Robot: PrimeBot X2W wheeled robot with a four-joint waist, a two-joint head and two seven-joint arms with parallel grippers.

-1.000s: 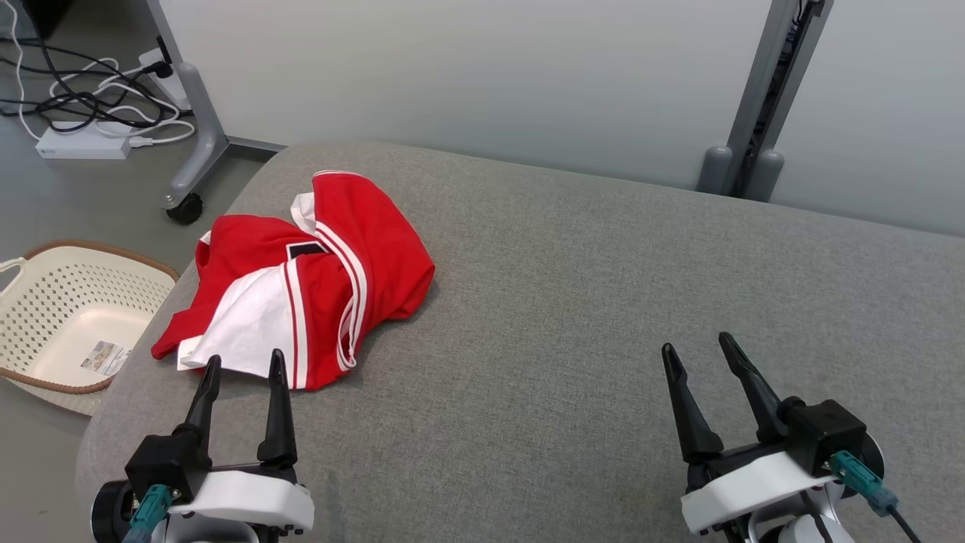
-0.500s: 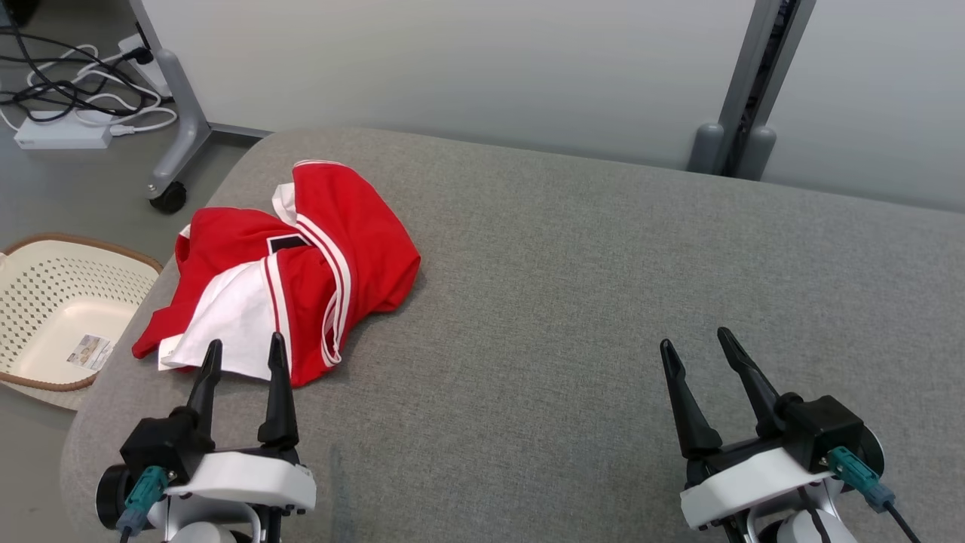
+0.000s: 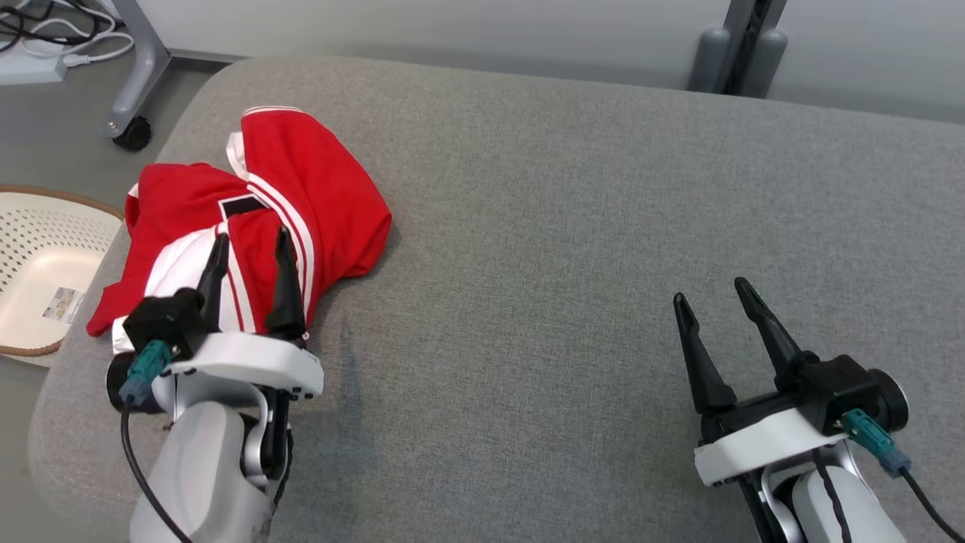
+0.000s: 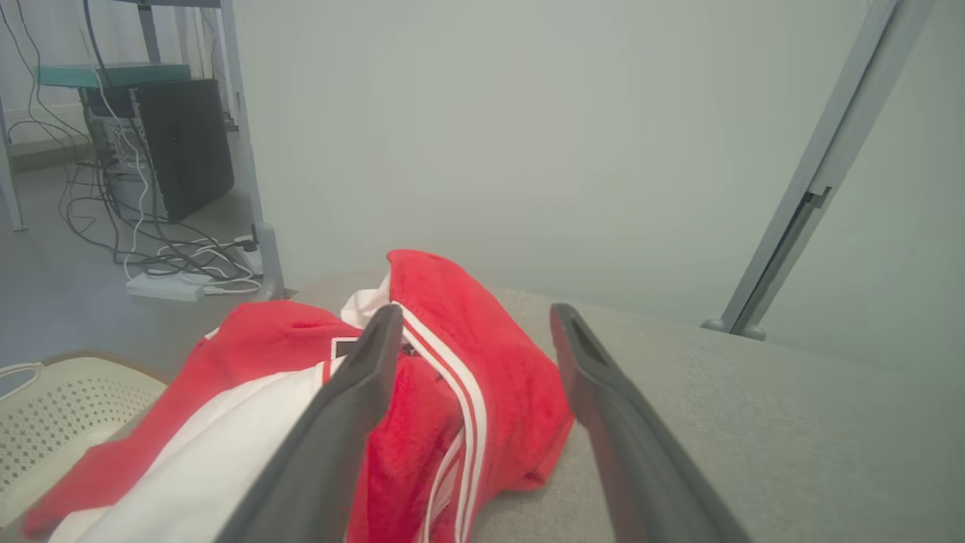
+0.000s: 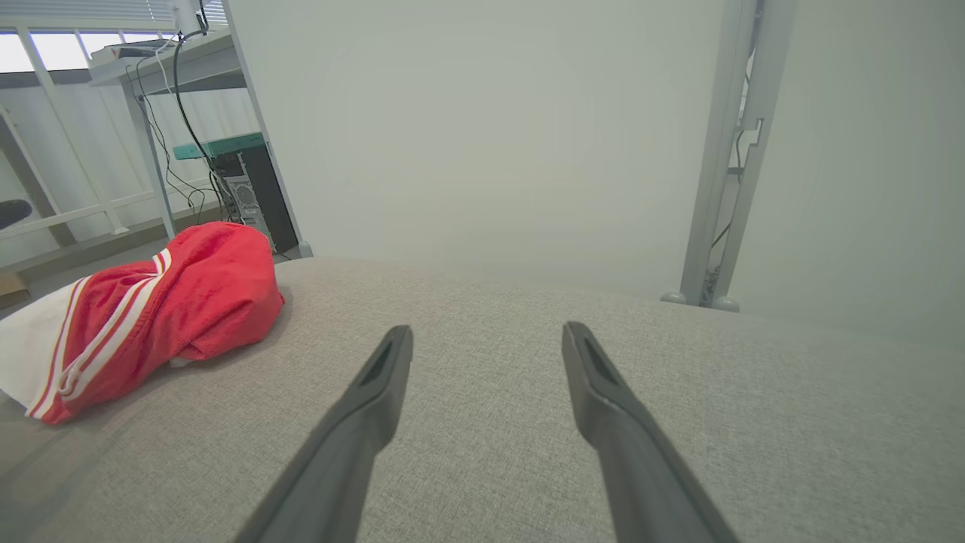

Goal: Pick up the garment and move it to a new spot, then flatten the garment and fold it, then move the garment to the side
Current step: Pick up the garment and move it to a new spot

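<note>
- Progress, judged from how things lie: none of the three stages is done. The garment (image 3: 301,181) is a crumpled heap, neither lifted, flattened nor folded.
- Garment's place: near the left end of the grey fabric-covered worktop (image 3: 565,226), close to its rounded left edge. It is red with white panels and white stripes, and a small dark patch shows near its middle.
- Step in hand, as I read it: the reach for the first pick-up.
- Left tool (image 3: 252,235): jaws spread wide, holding nothing. In the head view its two dark fingers lie across the near part of the heap. In the left wrist view red cloth shows between them (whether the tips touch the cloth I cannot tell).
- Right tool (image 3: 712,290): jaws equally wide and empty, over bare worktop and well apart from the garment.
- Left to do: close on the cloth, carry it to a new spot, spread it flat, fold it, then shift it to the side.
- Count: one garment, two tools, one worktop, and one pale perforated basket (image 3: 45,249) on the floor just beside the worktop's left end, with a small paper label lying in it.
</note>
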